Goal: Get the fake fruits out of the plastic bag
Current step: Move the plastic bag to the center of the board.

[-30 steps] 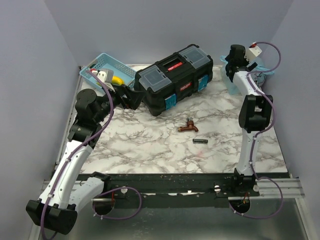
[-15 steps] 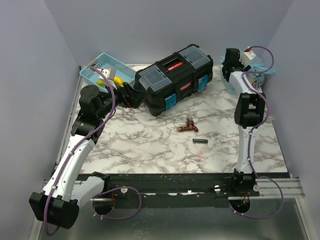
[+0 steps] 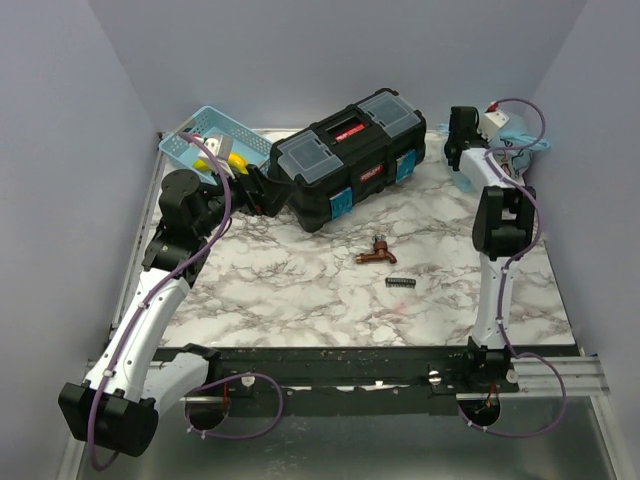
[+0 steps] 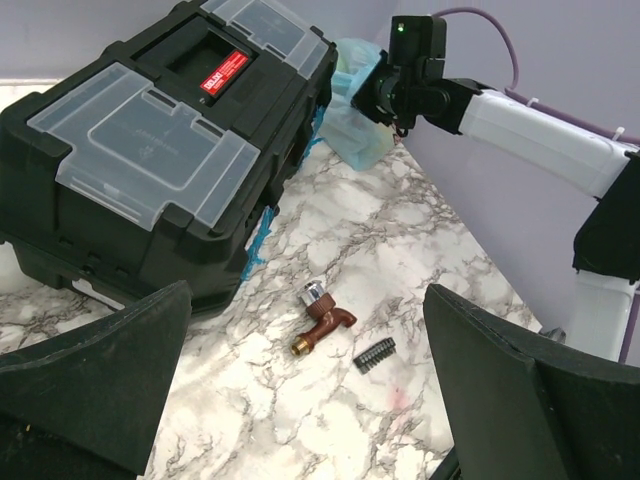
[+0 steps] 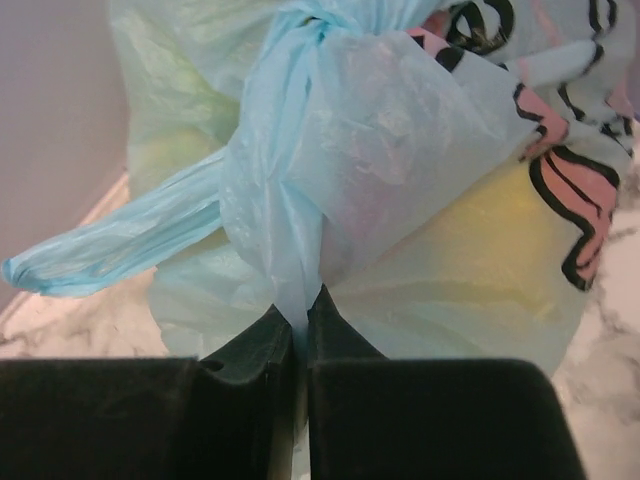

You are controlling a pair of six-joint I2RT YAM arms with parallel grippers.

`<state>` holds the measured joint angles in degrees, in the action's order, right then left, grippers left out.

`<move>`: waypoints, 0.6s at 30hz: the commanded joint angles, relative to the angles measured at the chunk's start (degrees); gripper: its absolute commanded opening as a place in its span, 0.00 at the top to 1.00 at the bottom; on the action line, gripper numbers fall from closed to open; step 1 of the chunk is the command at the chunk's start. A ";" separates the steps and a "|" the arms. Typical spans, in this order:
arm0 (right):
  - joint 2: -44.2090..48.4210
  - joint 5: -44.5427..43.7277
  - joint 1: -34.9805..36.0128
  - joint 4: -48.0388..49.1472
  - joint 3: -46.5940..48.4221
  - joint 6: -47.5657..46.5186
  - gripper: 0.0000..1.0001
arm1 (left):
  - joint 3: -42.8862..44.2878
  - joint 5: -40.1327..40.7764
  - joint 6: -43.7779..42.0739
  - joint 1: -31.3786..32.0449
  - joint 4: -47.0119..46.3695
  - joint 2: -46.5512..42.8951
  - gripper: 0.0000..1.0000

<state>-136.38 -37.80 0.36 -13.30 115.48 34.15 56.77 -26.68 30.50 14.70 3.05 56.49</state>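
The plastic bag [image 5: 380, 130], thin light blue with pink and dark prints, is knotted at its top and fills the right wrist view. Through its film show dim yellow [image 5: 480, 230] and pale green [image 5: 170, 80] shapes of the fake fruits. My right gripper [image 5: 300, 305] is shut on a fold of the film just below the knot. Seen from above, the bag [image 3: 522, 142] lies in the far right corner under the right wrist. My left gripper [image 4: 310, 400] stands open with nothing between its fingers, just left of the black toolbox [image 3: 350, 155].
A brown tap piece [image 3: 376, 252] and a small black bit strip [image 3: 401, 282] lie on the marble table mid-right. A light-blue lattice basket [image 3: 190, 140] holding something yellow sits at the far left. Walls close in on the left, back and right.
My right gripper has gone from open to shut, pinching the bag's film. The right wrist shifted slightly at the far corner. The left arm stayed almost still.
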 commanded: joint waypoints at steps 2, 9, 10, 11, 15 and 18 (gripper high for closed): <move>10.41 -0.35 0.00 -4.81 -10.53 4.90 0.97 | 1.23 -1.54 0.78 -0.20 -0.95 -0.29 0.01; 27.54 7.51 0.01 -1.28 -34.85 4.96 0.99 | 1.15 -2.42 1.84 0.45 -0.97 0.33 0.01; 30.11 8.55 0.04 -1.20 -37.63 4.85 0.99 | 1.21 -2.38 1.60 0.99 -0.67 0.52 0.01; 32.22 10.18 0.04 -1.09 -40.92 4.58 0.99 | 1.38 -2.12 1.22 1.52 -0.16 0.82 0.01; 42.73 13.81 0.00 -0.51 -54.17 4.42 0.99 | 3.01 -2.31 0.35 3.16 2.52 2.58 0.01; 51.53 22.61 0.04 1.43 -64.13 3.07 0.99 | 2.99 -2.44 -0.57 4.54 2.43 2.99 0.01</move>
<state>-93.62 -26.26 0.32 -13.17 61.21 38.11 57.87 -27.55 31.35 17.67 4.12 58.92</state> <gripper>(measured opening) 0.011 0.987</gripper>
